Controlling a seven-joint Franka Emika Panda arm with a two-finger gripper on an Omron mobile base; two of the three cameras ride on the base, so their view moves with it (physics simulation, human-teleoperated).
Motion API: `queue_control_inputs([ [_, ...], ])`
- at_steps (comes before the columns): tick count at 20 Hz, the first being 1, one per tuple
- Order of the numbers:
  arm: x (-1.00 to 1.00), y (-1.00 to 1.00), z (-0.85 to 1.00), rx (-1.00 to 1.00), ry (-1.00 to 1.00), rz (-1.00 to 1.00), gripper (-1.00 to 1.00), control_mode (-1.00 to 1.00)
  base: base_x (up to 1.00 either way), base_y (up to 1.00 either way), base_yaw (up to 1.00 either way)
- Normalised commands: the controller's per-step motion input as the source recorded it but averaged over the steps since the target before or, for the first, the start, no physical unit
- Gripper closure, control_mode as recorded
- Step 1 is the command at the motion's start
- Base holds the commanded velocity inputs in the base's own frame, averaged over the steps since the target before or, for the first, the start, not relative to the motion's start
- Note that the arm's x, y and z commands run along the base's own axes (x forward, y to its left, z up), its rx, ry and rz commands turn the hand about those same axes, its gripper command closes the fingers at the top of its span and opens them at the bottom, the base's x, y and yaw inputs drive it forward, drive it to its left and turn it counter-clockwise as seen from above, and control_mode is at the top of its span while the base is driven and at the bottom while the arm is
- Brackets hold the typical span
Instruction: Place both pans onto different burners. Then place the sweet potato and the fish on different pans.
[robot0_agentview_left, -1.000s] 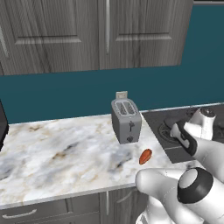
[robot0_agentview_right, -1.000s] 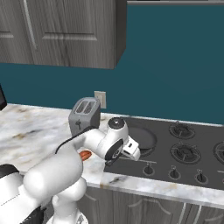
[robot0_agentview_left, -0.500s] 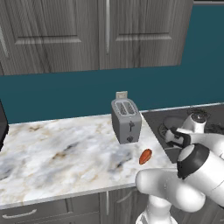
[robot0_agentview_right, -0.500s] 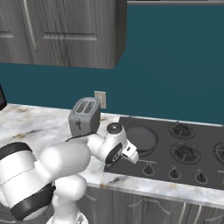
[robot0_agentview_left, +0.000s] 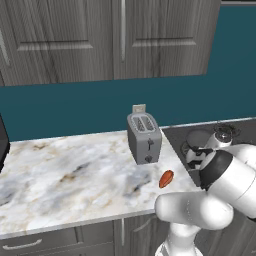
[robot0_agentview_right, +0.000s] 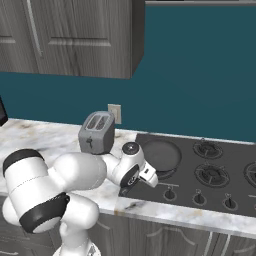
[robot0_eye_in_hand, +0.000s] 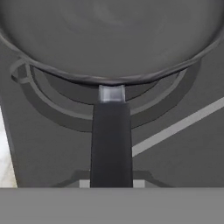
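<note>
- Since the earlier frames, the arm's elbow had been swung higher and nearer the base, while the pan (robot0_agentview_right: 161, 153) was kept over the near-left burner (robot0_eye_in_hand: 57, 89).
- Gripper (robot0_agentview_right: 148, 176): fingers pressed together on the pan's handle (robot0_eye_in_hand: 111, 144), near the knob row.
- Risk judged: if the pan sat off-centre when released, it could tip on the grate.
- Sweet potato: lying on the marble counter (robot0_agentview_left: 75, 175), beside the toaster (robot0_agentview_left: 144, 137); a wide elbow swing might knock it.
</note>
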Motion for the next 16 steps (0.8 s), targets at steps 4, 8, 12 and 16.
queue_control_inputs([
  [4, -0.17, 0.02, 0.01, 0.02, 0.0, 0.0, 1.0, -1.0, 0.0, 0.0, 0.0],
  [8, -0.47, 0.15, 0.03, 0.0, 0.0, 0.0, 1.0, -1.0, 0.0, 0.0, 0.0],
  [12, -0.12, 0.29, 0.0, 0.0, 0.01, 0.0, 1.0, -1.0, 0.0, 0.0, 0.0],
  [16, 0.29, 0.29, -0.12, 0.0, 0.08, 0.0, 1.0, -1.0, 0.0, 0.0, 0.0],
])
